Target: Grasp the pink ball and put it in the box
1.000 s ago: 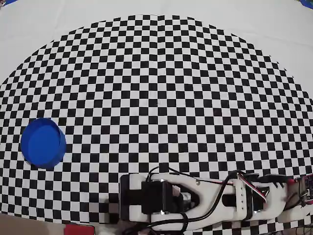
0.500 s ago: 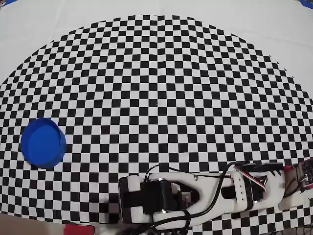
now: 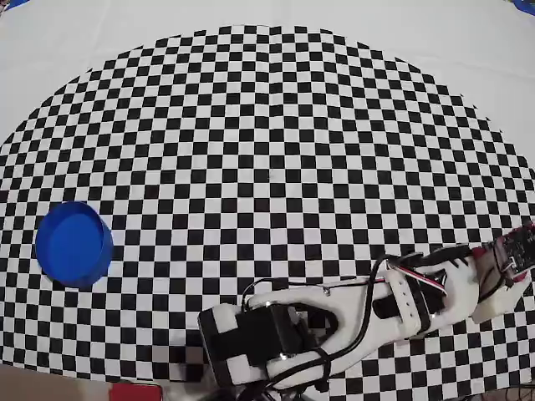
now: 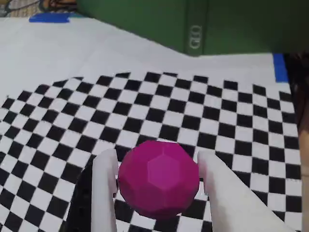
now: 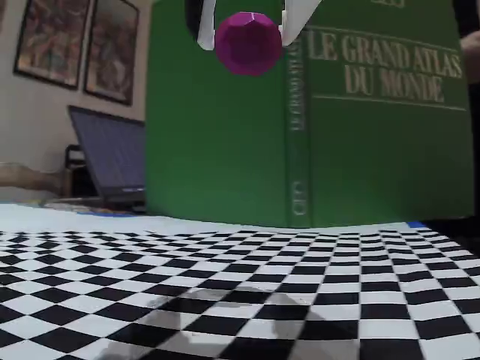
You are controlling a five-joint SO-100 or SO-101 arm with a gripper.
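The pink ball [image 4: 158, 178] sits between the two white fingers [image 4: 105, 186] of my gripper [image 4: 155, 155], which is shut on it. The fixed view shows the ball [image 5: 248, 43] lifted high above the checkered mat, with the gripper [image 5: 246, 41] reaching down from the top edge. In the overhead view the ball and the fingers are out of sight at the arm's far end, by the right edge. The blue box [image 3: 73, 244] stands at the left of the mat, to the left of the wrist, with nothing inside.
A tall green atlas book [image 5: 315, 112] stands upright at the mat's far edge, with a laptop [image 5: 105, 161] to its left. A red object [image 3: 134, 391] pokes in at the overhead view's bottom edge. White cloth [image 3: 468, 50] surrounds the checkered mat [image 3: 276, 167].
In the overhead view the arm has swung: its right part rose toward the frame's middle, and the wrist moved up with it. The box has not moved.
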